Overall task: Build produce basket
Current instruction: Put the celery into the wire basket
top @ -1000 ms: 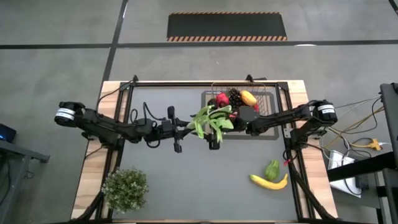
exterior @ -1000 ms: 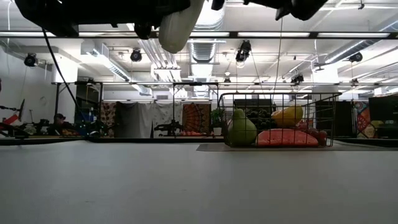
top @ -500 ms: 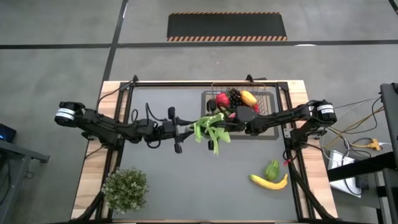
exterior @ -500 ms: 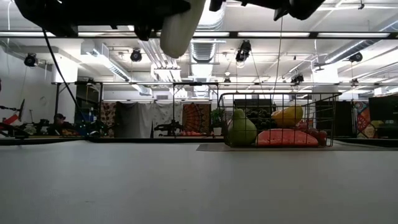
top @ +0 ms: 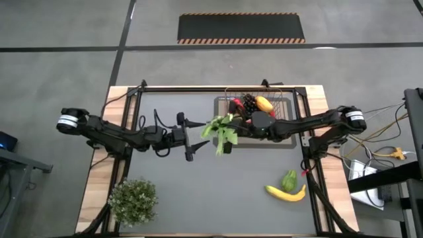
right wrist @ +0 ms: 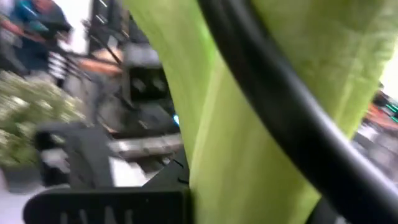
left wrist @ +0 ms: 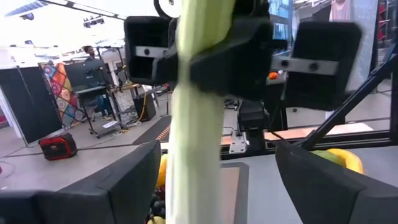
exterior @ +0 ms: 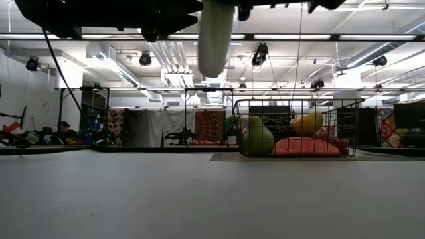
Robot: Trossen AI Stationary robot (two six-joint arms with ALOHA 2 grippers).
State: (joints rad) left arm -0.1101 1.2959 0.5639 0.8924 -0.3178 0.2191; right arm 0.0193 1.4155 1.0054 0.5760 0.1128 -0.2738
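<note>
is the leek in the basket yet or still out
Out. The leek hangs in the air beside the basket, held by the right gripper.

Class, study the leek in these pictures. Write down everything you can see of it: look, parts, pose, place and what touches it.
The leek is a toy with a smooth pale stalk and floppy green leaves. It hangs upright in the air above the table's middle, beside the basket, touching neither. The right claw is shut on its stalk in the left wrist view. The left claw stands open and apart.
</note>
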